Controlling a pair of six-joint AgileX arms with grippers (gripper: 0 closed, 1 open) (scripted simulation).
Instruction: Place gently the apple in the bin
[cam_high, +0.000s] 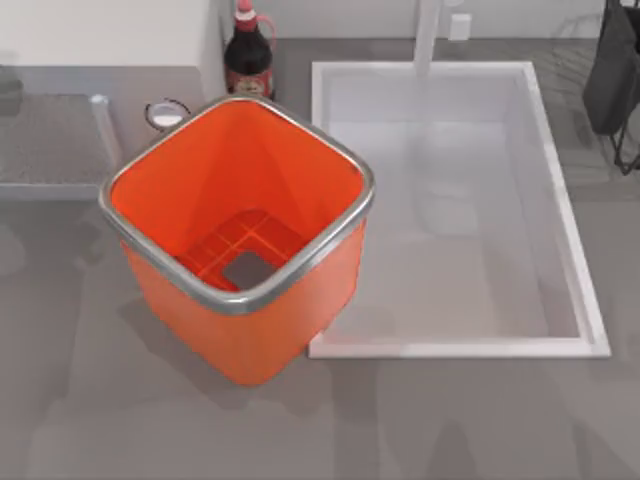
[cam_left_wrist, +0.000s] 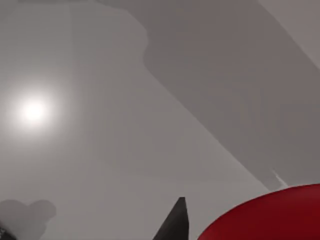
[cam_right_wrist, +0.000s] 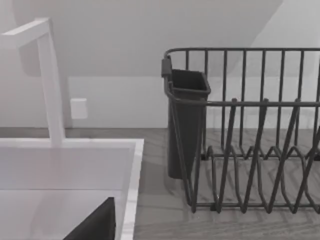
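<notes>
Red apple (cam_left_wrist: 270, 215) is seen just beside the left end effector (cam_left_wrist: 175, 222); its grip cannot be told.

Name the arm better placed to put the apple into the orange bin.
Left. Its wrist view has the glossy deep-red apple right beside its tool finger; the right wrist faces the white basin and dark wire dish rack. The orange square bin stands empty.

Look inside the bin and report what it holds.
The bin holds no objects: the top view shows only its orange walls and a grid floor with a grey square. The near wall hides part of the floor. The apple appears in the left wrist view, outside the bin.
</notes>
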